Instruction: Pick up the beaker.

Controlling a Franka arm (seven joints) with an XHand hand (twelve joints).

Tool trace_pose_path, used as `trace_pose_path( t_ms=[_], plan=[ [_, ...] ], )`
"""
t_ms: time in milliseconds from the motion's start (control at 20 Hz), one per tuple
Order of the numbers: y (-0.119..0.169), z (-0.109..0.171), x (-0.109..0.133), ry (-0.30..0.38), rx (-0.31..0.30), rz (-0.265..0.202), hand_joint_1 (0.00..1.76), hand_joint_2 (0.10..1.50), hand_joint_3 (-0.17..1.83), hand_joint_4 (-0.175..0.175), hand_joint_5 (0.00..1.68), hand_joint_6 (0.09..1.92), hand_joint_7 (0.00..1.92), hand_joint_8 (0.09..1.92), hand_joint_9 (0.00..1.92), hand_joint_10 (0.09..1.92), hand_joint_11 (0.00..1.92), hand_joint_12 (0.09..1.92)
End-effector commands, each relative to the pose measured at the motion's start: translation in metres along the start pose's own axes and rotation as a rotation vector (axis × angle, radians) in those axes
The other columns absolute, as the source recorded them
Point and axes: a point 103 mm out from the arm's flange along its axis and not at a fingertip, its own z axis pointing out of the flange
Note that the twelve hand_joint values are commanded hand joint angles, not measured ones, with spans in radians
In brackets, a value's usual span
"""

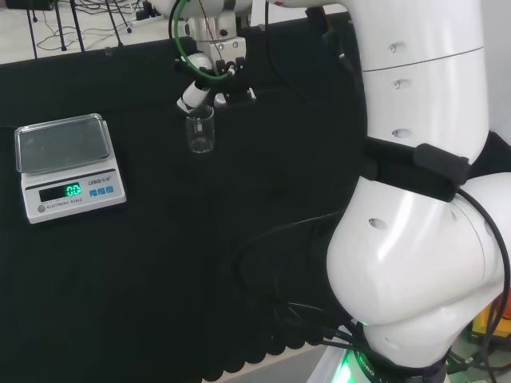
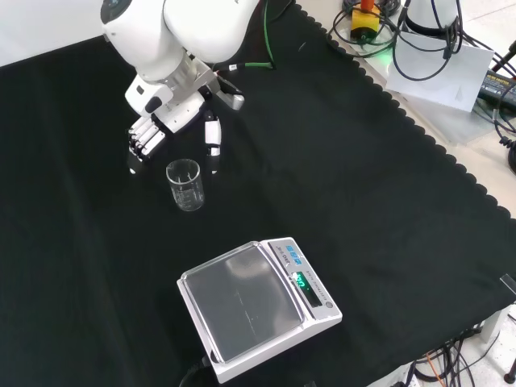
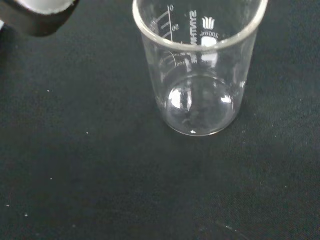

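A clear glass beaker (image 2: 185,185) stands upright and empty on the black cloth. In the head view the beaker (image 1: 201,132) sits just below the hand (image 1: 195,94). The front view shows the hand (image 2: 165,121) hanging a little beyond the beaker, its fingers (image 2: 143,139) to one side and its thumb (image 2: 212,137) to the other, spread apart and clear of the glass. The wrist view looks down into the beaker (image 3: 199,75) from close by, with a blurred black and white part of the hand (image 3: 40,12) at the corner. The hand holds nothing.
A white digital scale (image 2: 258,310) with a clear pan stands nearer the camera in the front view, and at the left as the scale (image 1: 68,163) in the head view. The arm's white links (image 1: 423,191) stand at the head view's right. Cables and gear (image 2: 427,48) lie beyond the cloth's edge.
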Motion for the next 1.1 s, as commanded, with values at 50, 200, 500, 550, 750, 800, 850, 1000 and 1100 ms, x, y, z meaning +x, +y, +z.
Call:
trace_pose_path(
  t_ms=[50, 200, 500, 550, 750, 800, 850, 1000, 1100],
  plan=[
    [0.011, 0.021, -0.009, 0.005, 0.039, 0.005, 0.69, 0.75, 0.18, 0.051, 0.0, 0.09, 0.0, 0.46, 0.0, 0.87, 0.0, 1.12],
    [0.015, 0.03, -0.012, 0.006, 0.053, 0.011, 0.69, 0.75, 0.18, 0.051, 0.0, 0.09, 0.0, 0.46, 0.0, 0.87, 0.0, 1.12],
    [0.02, 0.041, -0.022, 0.006, 0.067, 0.028, 0.69, 0.75, 0.18, 0.052, 0.0, 0.09, 0.0, 0.45, 0.0, 0.86, 0.0, 1.11],
    [0.021, 0.043, -0.024, 0.005, 0.07, 0.03, 0.69, 0.75, 0.18, 0.052, 0.0, 0.09, 0.0, 0.45, 0.0, 0.86, 0.0, 1.11],
    [0.024, 0.054, -0.028, 0.01, 0.092, 0.041, 0.69, 0.75, 0.18, 0.051, 0.0, 0.09, 0.0, 0.45, 0.0, 0.86, 0.0, 1.11],
    [0.025, 0.056, -0.028, 0.012, 0.097, 0.042, 0.69, 0.75, 0.18, 0.051, 0.0, 0.09, 0.0, 0.45, 0.0, 0.86, 0.0, 1.11],
    [0.026, 0.059, -0.028, 0.011, 0.102, 0.042, 0.69, 0.75, 0.18, 0.051, 0.0, 0.09, 0.0, 0.45, 0.0, 0.86, 0.0, 1.1],
    [0.027, 0.063, -0.027, 0.009, 0.112, 0.042, 0.69, 0.75, 0.18, 0.052, 0.0, 0.09, 0.0, 0.45, 0.0, 0.86, 0.0, 1.1],
    [0.029, 0.066, -0.027, 0.005, 0.117, 0.041, 0.7, 0.75, 0.18, 0.053, 0.0, 0.09, 0.0, 0.45, 0.0, 0.85, 0.0, 1.1]
  ],
)
